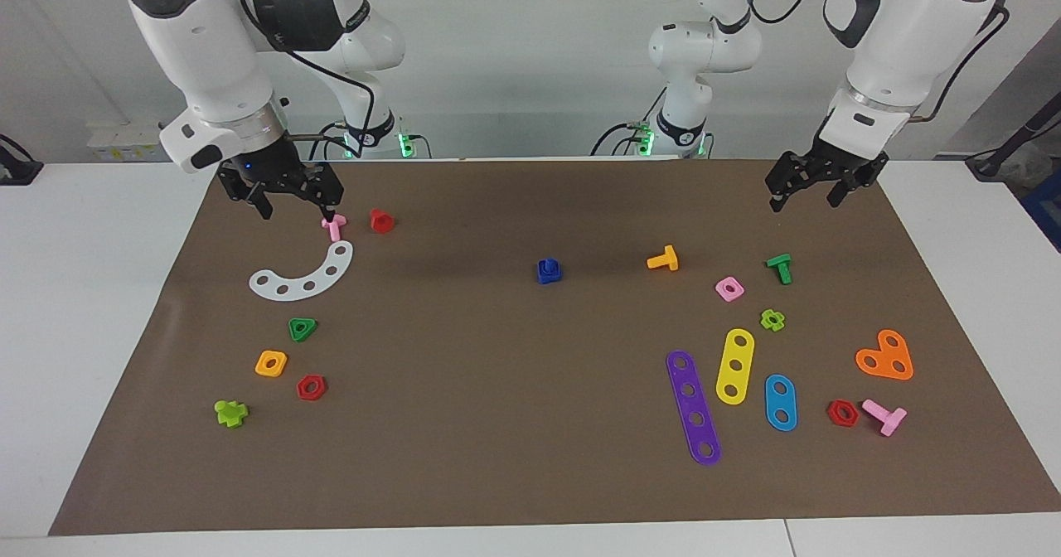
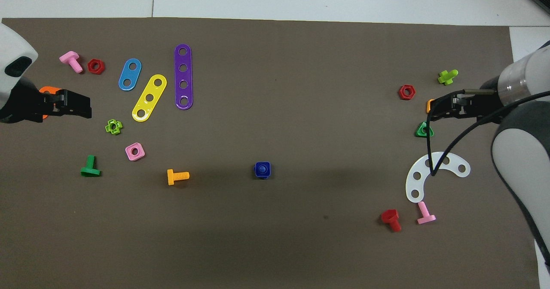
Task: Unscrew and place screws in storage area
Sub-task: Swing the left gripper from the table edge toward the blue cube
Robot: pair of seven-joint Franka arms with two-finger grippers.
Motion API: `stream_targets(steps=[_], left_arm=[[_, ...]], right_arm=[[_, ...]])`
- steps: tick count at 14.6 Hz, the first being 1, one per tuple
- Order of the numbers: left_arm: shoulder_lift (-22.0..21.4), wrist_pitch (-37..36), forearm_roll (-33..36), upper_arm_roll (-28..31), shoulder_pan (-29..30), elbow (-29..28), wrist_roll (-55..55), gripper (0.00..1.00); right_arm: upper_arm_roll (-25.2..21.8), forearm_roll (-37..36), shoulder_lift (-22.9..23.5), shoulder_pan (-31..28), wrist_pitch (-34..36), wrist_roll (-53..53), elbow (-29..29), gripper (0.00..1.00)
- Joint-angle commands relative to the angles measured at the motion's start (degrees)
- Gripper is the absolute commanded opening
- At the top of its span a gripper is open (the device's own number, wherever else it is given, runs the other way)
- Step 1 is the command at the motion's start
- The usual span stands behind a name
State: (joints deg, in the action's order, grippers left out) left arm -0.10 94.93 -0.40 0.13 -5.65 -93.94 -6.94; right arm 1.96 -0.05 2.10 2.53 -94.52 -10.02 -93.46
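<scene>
The blue screw (image 1: 548, 271) stands in the middle of the brown mat, seated in a blue square nut; it also shows in the overhead view (image 2: 262, 170). The storage area is at the right arm's end, marked by the white curved strip (image 1: 303, 276) (image 2: 429, 175), green triangle nut (image 1: 302, 329), orange square nut (image 1: 271, 363) and red hex nut (image 1: 312, 387). My right gripper (image 1: 297, 207) (image 2: 434, 110) hangs open and empty over that patch. My left gripper (image 1: 804, 199) (image 2: 86, 107) hangs open and empty over the left arm's end.
A red bolt (image 1: 381, 220) and a lime bolt (image 1: 230, 412) lie by the storage patch. At the left arm's end lie purple (image 1: 693, 408), yellow (image 1: 734, 365) and blue (image 1: 780, 402) strips, an orange bolt (image 1: 663, 259), a green bolt (image 1: 780, 268), a pink nut (image 1: 729, 288) and an orange heart plate (image 1: 885, 356).
</scene>
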Motion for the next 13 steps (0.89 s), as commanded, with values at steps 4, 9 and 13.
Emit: stream_targets(steps=[4,9,13], left_arm=[[-2.01,1.58,-0.65,-0.05,1.26,-2.57,0.97,1.00],[-4.11,0.17,-0.65,-0.05,0.47,-6.24,6.57,1.00],[-4.29,2.54,-1.18,-0.57,0.20,-7.22,6.68,1.00]], right_arm=[[0.15,1.63,-1.31,-0.51,0.39,1.67,-1.29,1.00],[0.15,1.63,-1.31,-0.51,0.39,1.67,-1.29,1.00],[0.15,1.63,-1.31,-0.51,0.39,1.67,-1.29,1.00]])
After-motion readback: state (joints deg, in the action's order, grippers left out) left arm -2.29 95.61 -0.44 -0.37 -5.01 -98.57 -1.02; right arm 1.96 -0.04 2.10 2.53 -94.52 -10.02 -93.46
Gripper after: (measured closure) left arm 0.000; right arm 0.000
